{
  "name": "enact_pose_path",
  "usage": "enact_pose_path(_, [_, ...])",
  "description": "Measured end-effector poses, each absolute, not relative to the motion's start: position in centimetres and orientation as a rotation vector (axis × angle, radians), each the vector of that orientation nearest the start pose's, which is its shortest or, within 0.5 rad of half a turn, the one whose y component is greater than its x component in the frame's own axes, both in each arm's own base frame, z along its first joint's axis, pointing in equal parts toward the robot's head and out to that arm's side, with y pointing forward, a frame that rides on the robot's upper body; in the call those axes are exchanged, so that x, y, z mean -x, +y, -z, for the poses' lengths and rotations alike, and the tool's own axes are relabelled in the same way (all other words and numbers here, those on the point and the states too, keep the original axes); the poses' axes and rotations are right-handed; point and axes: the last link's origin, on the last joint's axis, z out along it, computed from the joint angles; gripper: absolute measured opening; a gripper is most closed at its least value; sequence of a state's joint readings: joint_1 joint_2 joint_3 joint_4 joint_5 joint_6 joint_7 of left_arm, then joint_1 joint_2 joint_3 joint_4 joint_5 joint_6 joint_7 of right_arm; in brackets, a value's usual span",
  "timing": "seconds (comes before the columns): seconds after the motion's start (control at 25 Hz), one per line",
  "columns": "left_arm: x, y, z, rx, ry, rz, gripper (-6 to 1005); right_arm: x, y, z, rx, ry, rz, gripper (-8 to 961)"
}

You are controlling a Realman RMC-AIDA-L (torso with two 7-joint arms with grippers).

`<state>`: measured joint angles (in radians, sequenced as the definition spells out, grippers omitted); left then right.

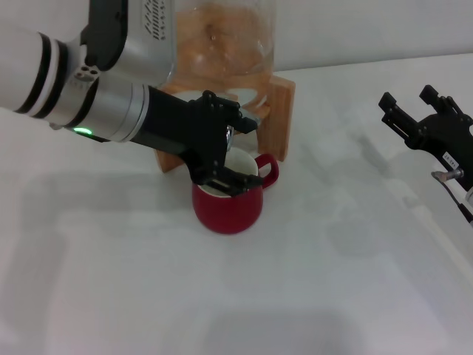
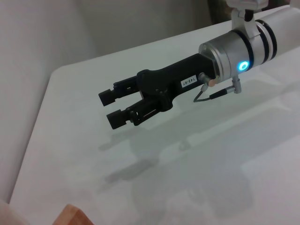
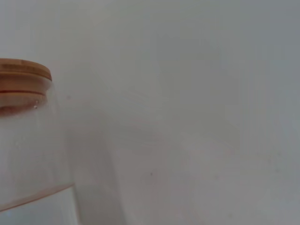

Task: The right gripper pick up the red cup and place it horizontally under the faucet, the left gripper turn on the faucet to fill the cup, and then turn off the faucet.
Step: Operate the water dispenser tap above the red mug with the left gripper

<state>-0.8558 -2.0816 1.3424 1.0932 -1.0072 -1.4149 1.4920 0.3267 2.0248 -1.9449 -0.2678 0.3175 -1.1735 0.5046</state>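
The red cup (image 1: pixel 229 208) stands upright on the white table, its handle pointing right, just in front of a wooden stand. My left gripper (image 1: pixel 235 151) reaches in from the left above the cup's rim. Its fingers are spread, one above and one below the small chrome faucet (image 1: pixel 230 136), which is mostly hidden between them. My right gripper (image 1: pixel 406 97) hovers open and empty at the right edge, well away from the cup. It also shows in the left wrist view (image 2: pixel 108 108), fingers apart above bare table.
A glass jar sits on the wooden stand (image 1: pixel 282 103) behind the cup. The right wrist view shows that jar's glass wall (image 3: pixel 33 154) and its wooden lid (image 3: pixel 23 77). The white table (image 1: pixel 310 296) stretches in front and to the right.
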Motion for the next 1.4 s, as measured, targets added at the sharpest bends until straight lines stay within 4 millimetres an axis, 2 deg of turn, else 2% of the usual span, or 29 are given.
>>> enact_pose_path(1.4, [6.5,38.9,4.9,2.998,0.431,-0.022,818,-33.3,31.4,-0.4,1.647,0.685,-0.941,862])
